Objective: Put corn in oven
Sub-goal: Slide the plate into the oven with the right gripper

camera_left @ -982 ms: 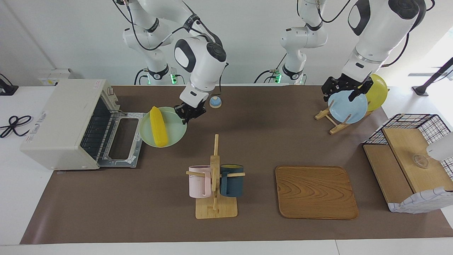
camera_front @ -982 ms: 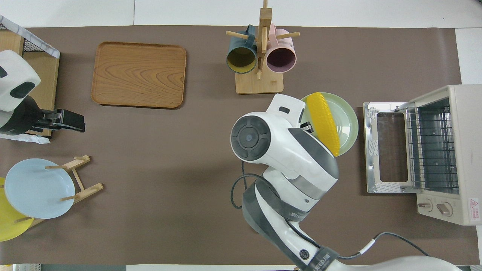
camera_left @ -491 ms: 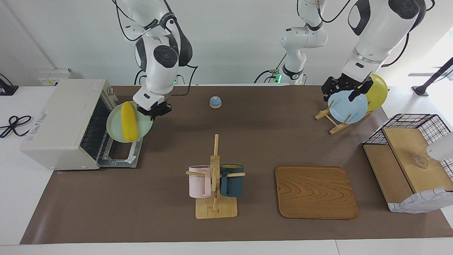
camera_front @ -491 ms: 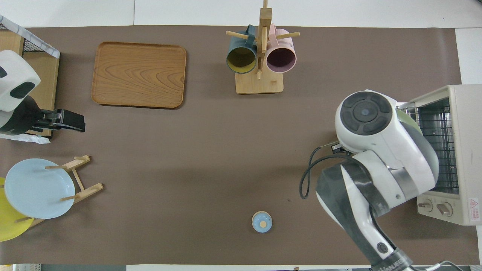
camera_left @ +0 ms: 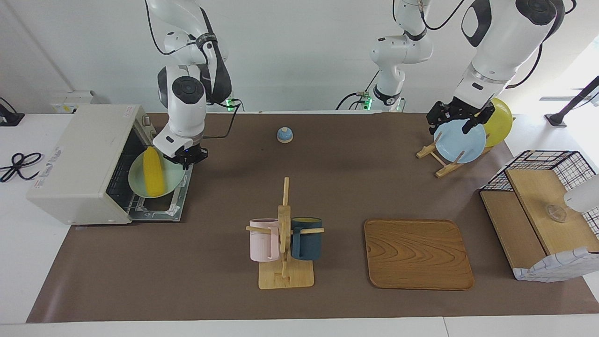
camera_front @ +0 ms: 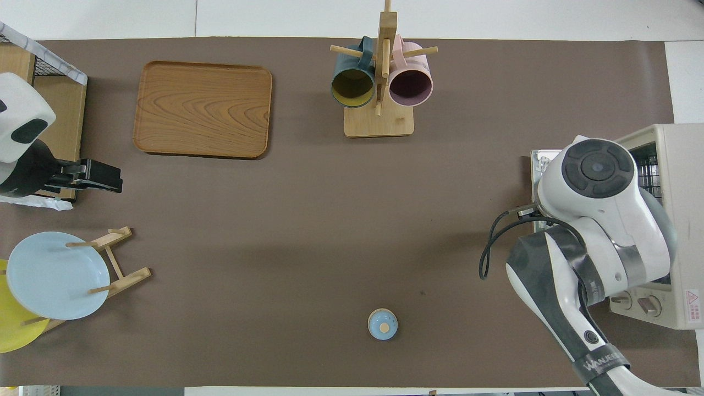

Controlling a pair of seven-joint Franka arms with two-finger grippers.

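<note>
Corn shows facing only, overhead hidden under right arm.

Counts on the table

One oven, one corn, three plates (green, blue, yellow), two mugs, one mug rack, one plate rack, one tray, one basket shelf, one bell, two arms.

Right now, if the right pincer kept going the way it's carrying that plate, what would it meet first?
Probably the oven: the right pincer, shut on the plate bearing the corn, is over the open door, heading for the wire rack. Depth is unclear.
</note>
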